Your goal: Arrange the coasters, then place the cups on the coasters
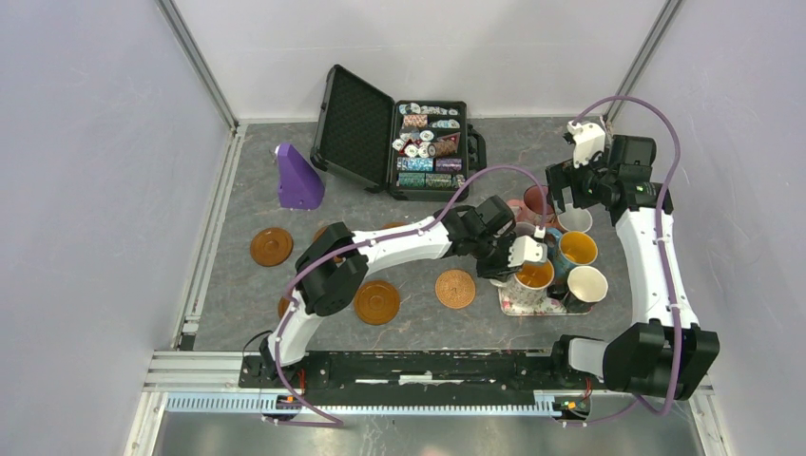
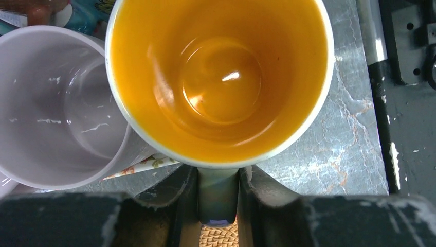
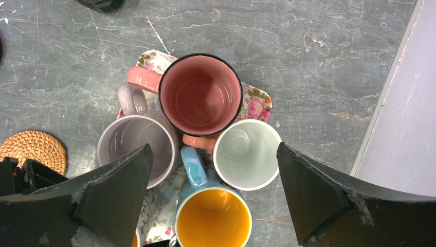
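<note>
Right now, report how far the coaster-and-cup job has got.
Done: the brown coasters and the woven coaster are spread over the table, but all those in view are bare. In hand: the left hand is closed on the orange-lined mug. Left: the other mugs sit bunched on the floral tray, with the right hand open above them; every cup needs a coaster.

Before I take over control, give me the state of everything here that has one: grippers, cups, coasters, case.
left gripper: shut on the handle of the orange-lined mug.
right gripper: open, empty, over the tray.
orange-lined mug: upright, empty, held by its handle.
other cups: upright, empty, bunched on the tray.
coasters: flat on the table, none bearing a cup.
case: open, chips inside.
</note>
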`<state>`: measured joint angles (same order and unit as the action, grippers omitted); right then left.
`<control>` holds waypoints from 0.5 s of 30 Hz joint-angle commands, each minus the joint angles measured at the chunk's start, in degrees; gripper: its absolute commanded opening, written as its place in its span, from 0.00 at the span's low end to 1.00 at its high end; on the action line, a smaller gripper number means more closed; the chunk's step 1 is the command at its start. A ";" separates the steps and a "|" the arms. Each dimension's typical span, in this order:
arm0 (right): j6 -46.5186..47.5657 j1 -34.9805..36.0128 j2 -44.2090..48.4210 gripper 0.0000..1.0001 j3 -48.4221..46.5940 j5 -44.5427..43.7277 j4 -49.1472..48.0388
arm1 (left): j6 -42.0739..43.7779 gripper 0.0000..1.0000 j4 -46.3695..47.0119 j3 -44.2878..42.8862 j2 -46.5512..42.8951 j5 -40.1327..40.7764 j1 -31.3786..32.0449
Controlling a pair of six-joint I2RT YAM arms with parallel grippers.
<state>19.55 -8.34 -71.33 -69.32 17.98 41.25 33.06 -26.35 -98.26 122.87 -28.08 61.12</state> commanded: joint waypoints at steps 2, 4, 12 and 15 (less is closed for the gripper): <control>0.31 -0.45 -0.02 0.98 -2.39 0.86 -1.33 | -6.87 0.19 4.90 2.99 -3.82 2.24 0.23; 0.26 -0.54 -0.13 0.98 -2.32 0.98 -1.44 | -8.70 0.13 6.23 3.73 -5.05 2.39 0.14; 0.31 -0.62 -0.83 0.98 -2.59 1.49 -1.86 | -14.83 0.02 8.64 4.13 -10.65 3.22 -0.30; 0.33 -0.63 -1.10 0.98 -2.66 2.46 -2.06 | -16.81 0.02 8.34 4.94 -13.76 1.85 -2.07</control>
<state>19.57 -8.71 -71.96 -69.32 18.46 41.21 22.24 -22.28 -93.27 118.58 -24.97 61.06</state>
